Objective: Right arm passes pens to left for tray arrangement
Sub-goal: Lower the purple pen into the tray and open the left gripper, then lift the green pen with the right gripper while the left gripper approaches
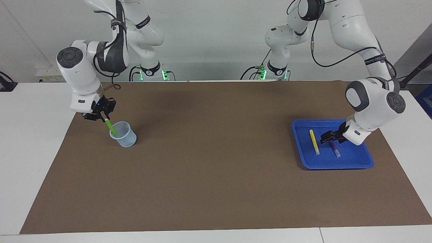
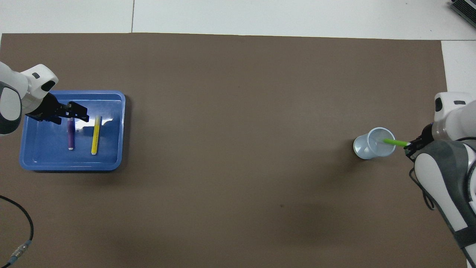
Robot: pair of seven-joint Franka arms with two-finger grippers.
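Observation:
The blue tray (image 1: pixel 357 161) (image 2: pixel 111 163) lies toward the left arm's end of the table. In it the yellow pen (image 1: pixel 314 142) (image 2: pixel 96 134) and the purple pen (image 1: pixel 334 149) (image 2: pixel 70 134) lie side by side. My left gripper (image 1: pixel 328 137) (image 2: pixel 80 112) is open and empty, raised just above the purple pen's end. My right gripper (image 1: pixel 103 117) (image 2: pixel 408 144) is shut on the green pen (image 1: pixel 110 128) (image 2: pixel 393 142). It holds the pen tilted, its lower end still inside the pale-blue cup (image 1: pixel 124 134) (image 2: pixel 372 143).
A brown mat (image 1: pixel 216 162) (image 2: pixel 238 111) covers most of the table. A black cable (image 2: pixel 22 230) lies at the mat's edge near the left arm's base.

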